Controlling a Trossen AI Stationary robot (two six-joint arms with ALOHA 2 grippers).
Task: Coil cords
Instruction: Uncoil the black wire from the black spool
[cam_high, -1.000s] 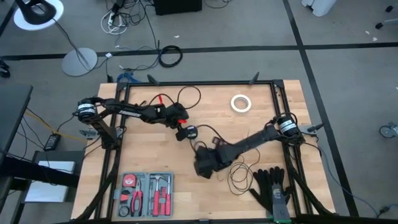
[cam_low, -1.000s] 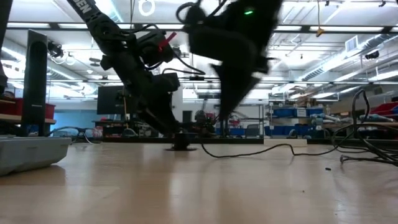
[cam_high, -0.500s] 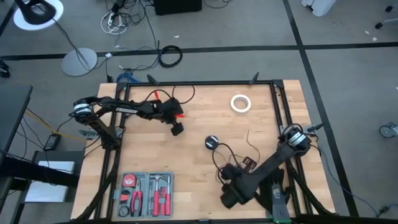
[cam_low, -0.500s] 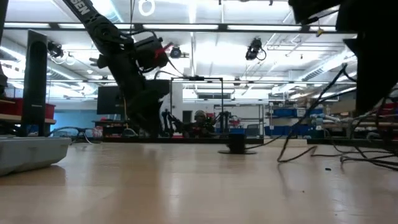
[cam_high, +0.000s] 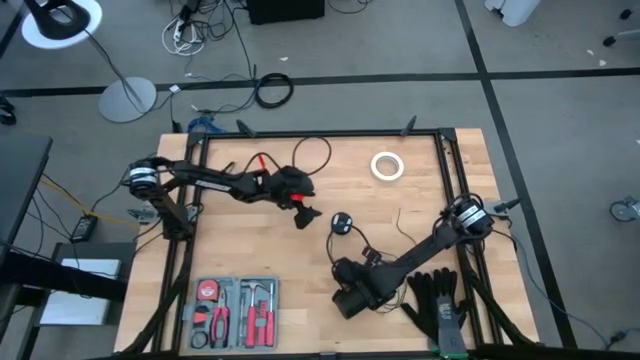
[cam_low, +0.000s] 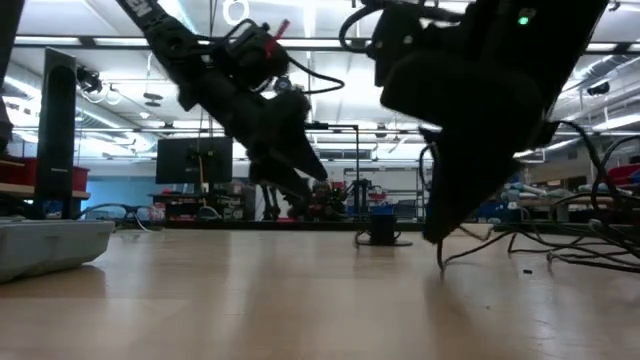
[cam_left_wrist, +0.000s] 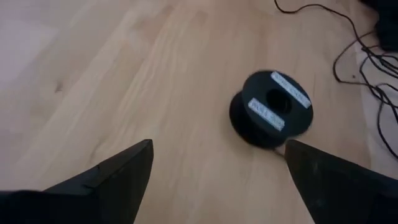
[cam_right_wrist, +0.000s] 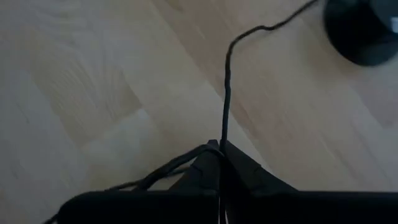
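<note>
Right gripper (cam_right_wrist: 219, 155) pinches the thin black cord (cam_right_wrist: 226, 87); its puck (cam_left_wrist: 271, 109) lies just beyond the spread-open left gripper (cam_left_wrist: 217, 171)

The left arm reached from the left edge toward the frame's centre, its left gripper (cam_high: 307, 217) spread wide and holding nothing. The right arm stretched from the right edge down to lower centre, its right gripper (cam_high: 345, 298) pinched closed near the table.
</note>
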